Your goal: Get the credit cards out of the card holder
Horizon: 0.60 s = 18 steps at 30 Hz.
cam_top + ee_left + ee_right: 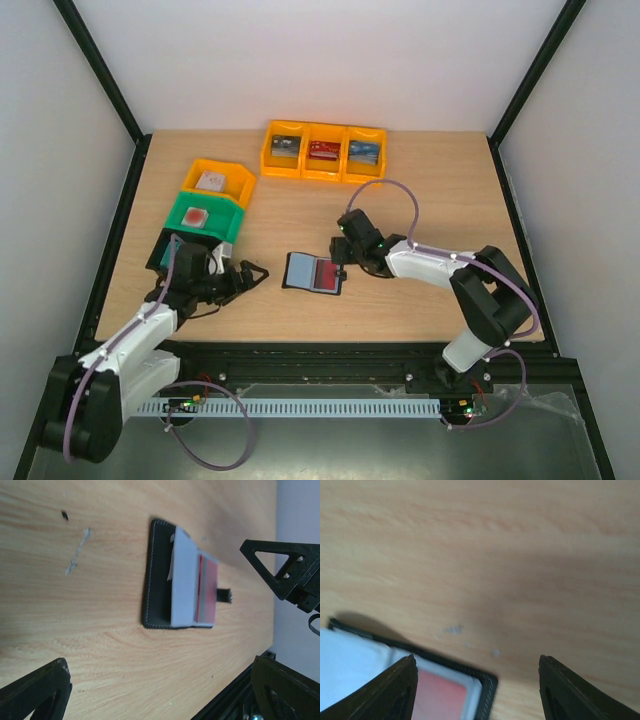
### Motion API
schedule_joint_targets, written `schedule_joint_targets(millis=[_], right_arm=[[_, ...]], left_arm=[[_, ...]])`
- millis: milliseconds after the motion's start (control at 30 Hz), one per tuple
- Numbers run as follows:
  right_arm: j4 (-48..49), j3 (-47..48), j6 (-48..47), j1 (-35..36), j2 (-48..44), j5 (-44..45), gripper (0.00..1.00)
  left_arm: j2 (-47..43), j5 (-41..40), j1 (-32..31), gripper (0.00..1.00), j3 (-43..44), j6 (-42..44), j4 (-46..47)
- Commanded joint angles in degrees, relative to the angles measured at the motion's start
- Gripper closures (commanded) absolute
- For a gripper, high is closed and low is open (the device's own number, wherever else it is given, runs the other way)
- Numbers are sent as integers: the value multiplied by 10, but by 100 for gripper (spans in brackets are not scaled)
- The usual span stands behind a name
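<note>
Credit cards (326, 273), a red one showing, sit in the open card holder (300, 270) mid-table (420, 200), with the right gripper (342, 268) spread empty at its edge and the left gripper (250, 280) open nearby, so extraction seems barely begun and next calls for pinching that card.

Wood surface (420, 180). Far edge: row of three yellow bins (322, 173), side by side. Left: yellow bin (240, 185), green bin (200, 233) touching it, black bin (158, 258) nearest. Pale scuff (77, 552).
</note>
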Motion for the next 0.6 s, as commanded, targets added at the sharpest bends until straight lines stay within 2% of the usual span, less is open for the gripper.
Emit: schedule_joint_targets(millis=[0,267,467,567], right_arm=[[0,-45,25,10,-13,-20,37],[23,-85,20,21,14,-92,44],[59,-96,24,36,10,-137,45],[25,-78,11,37,13,-117,45]], left_arm=[[57,10,-17,1,37,46,-32],[152,19,-19,1,72,60,-8],[191,31,-27,1,43,58,71],[206,42,-31,1,26,38,109]])
